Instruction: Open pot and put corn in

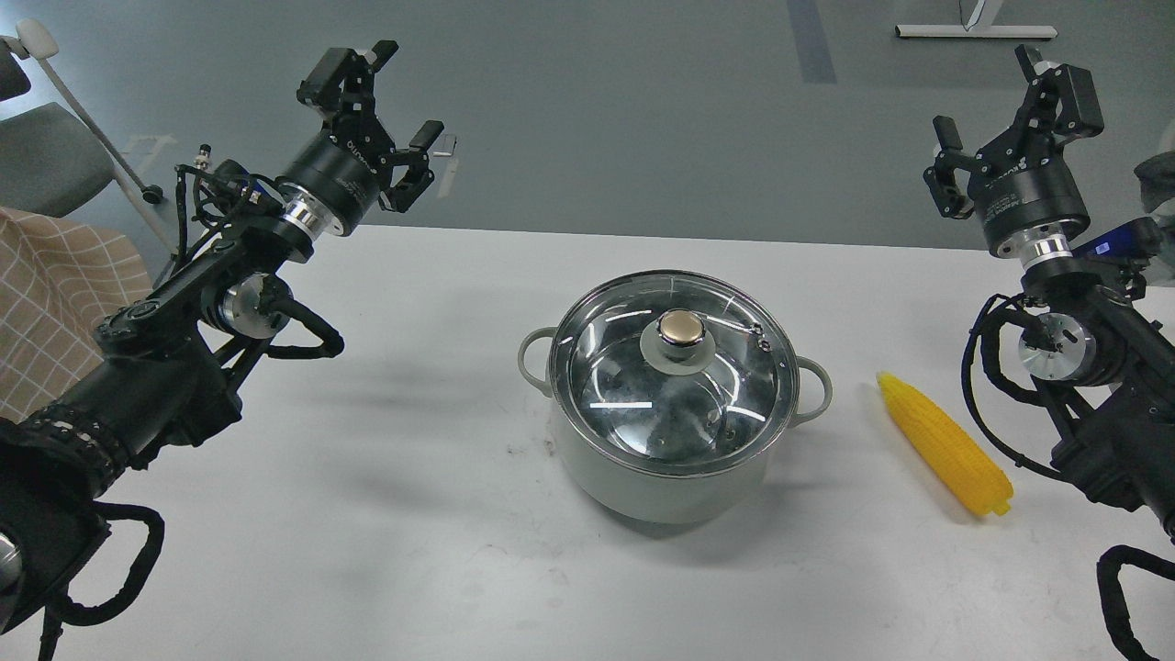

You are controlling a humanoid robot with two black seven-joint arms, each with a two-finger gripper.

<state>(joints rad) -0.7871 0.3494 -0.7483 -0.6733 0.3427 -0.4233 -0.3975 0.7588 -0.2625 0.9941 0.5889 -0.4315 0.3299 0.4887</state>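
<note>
A white table (386, 514) fills the lower part of the view, its surface marked by faint scuffs. Beyond its far edge lies a grey floor (643, 110). At the far left stands a grey chair (46, 156) with a white frame, and below it a tan cloth (55, 294) with a white grid pattern. A white bar-shaped base (975, 31) rests on the floor at the top right.

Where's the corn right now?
The corn lies on the white table, right of the lidded pot and apart from it, near the right arm.
</note>
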